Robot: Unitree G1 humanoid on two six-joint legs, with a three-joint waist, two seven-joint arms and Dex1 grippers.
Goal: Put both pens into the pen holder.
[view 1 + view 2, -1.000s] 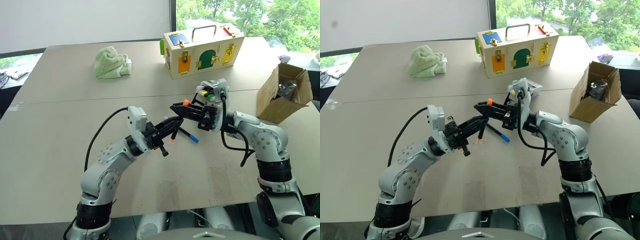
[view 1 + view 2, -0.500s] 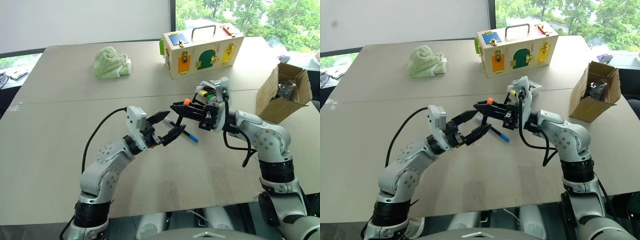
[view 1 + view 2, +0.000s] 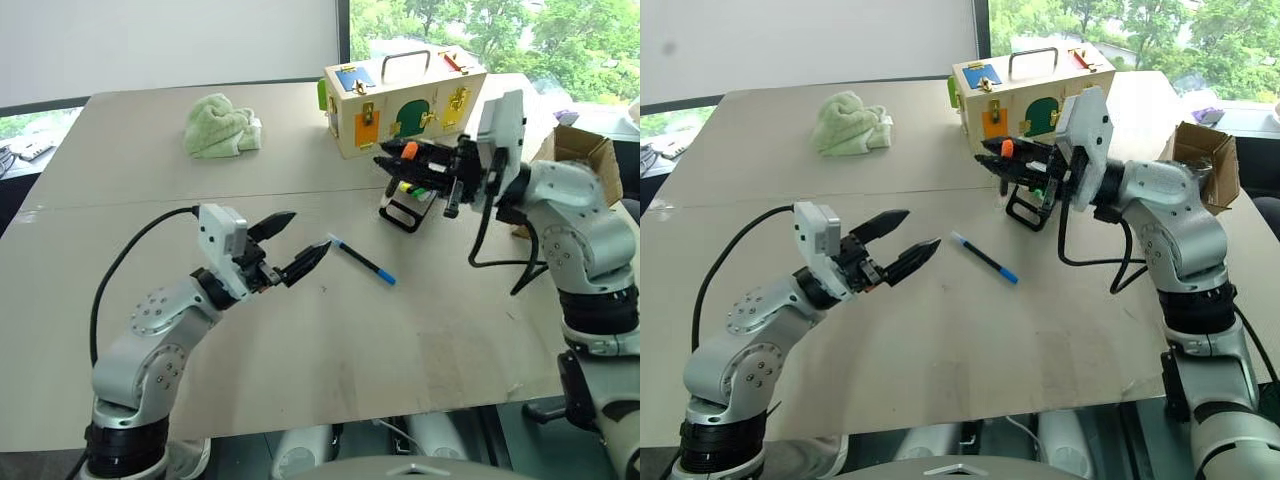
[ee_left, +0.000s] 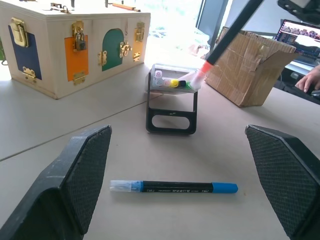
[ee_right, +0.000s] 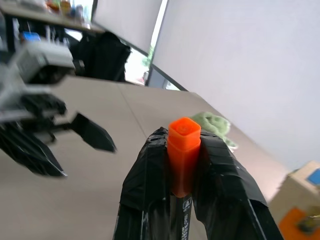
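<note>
Head views: the left gripper [image 3: 290, 245] has let go and pulled back to 9 o'clock of the blue-tipped pen [image 3: 361, 259], jaws spread. The right gripper [image 3: 395, 160] has lifted the orange-tipped pen [image 3: 408, 151] — clamped tight — over the pen holder [image 3: 412, 203].

Left wrist view: blue-tipped pen flat on the table [image 4: 60, 135].

Right wrist view: orange tip pinched.

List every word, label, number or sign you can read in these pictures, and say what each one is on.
No text here can be read.
Blue-tipped pen: a line of small print along the black barrel, too small to read.
Orange-tipped pen: faint print on the barrel below the tip, blurred.
Wooden box: coloured doors and brass latches, no lettering seen.
Cardboard box: plain, no print seen.
</note>
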